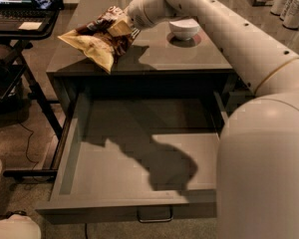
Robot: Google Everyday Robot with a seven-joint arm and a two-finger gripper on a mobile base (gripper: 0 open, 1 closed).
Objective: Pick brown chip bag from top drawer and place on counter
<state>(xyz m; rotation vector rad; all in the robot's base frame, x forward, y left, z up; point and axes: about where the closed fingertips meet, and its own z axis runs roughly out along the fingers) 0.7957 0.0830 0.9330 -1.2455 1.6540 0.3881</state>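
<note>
The brown chip bag (103,38) hangs tilted over the front left part of the counter (189,56), its pale yellow lower end close to the surface near the left edge. My gripper (128,25) is at the bag's upper right end, opening to let it go, with the white arm reaching in from the right. The top drawer (139,156) is pulled fully open below the counter. Its grey floor is bare, crossed by the arm's shadow. Its metal pull handle (154,214) is at the front.
A white bowl (184,29) stands on the counter just right of my gripper. A laptop (20,9) sits on a black stand at the left. Cans (289,1) stand at the far right. A person's knee (7,225) shows at the lower left.
</note>
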